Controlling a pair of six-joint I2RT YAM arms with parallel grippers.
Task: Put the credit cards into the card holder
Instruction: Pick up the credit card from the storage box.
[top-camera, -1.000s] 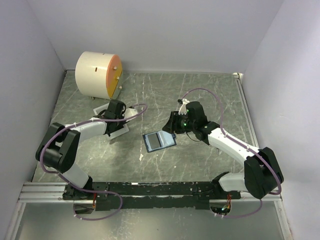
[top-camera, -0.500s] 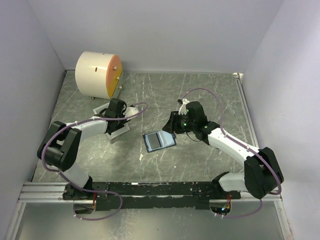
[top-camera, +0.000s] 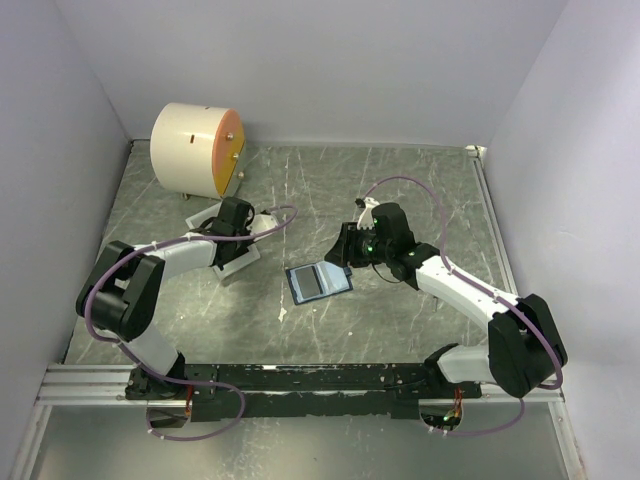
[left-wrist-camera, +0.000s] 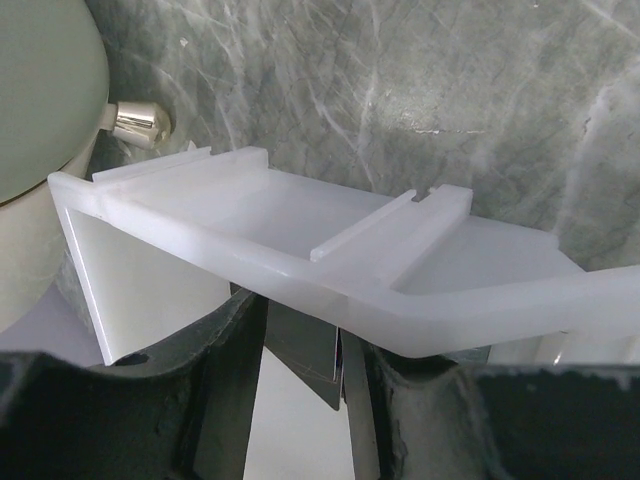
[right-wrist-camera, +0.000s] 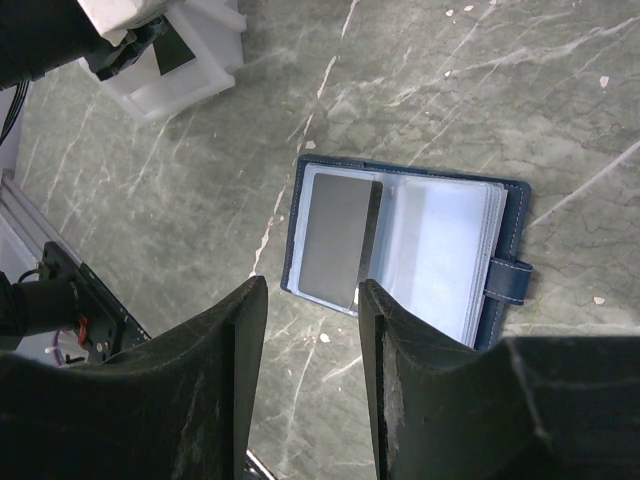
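Note:
The navy card holder (top-camera: 318, 279) lies open on the marble table, and in the right wrist view (right-wrist-camera: 400, 250) a grey card (right-wrist-camera: 338, 245) sits in its left pocket. My right gripper (right-wrist-camera: 310, 292) is open and empty, hovering above the holder's back-right edge. My left gripper (left-wrist-camera: 300, 322) reaches into the white tray (left-wrist-camera: 250, 215). Its jaws stand apart around a dark card (left-wrist-camera: 312, 352) that leans against the right finger (left-wrist-camera: 362, 400). No orange-yellow card face shows in any view.
The big cream cylinder with an orange face (top-camera: 195, 150) stands at the back left, just behind the tray (top-camera: 238, 262). Its metal knob (left-wrist-camera: 138, 120) shows in the left wrist view. Grey walls close in the table on three sides.
My left arm has shifted slightly at the tray. The right arm and the card holder have not moved.

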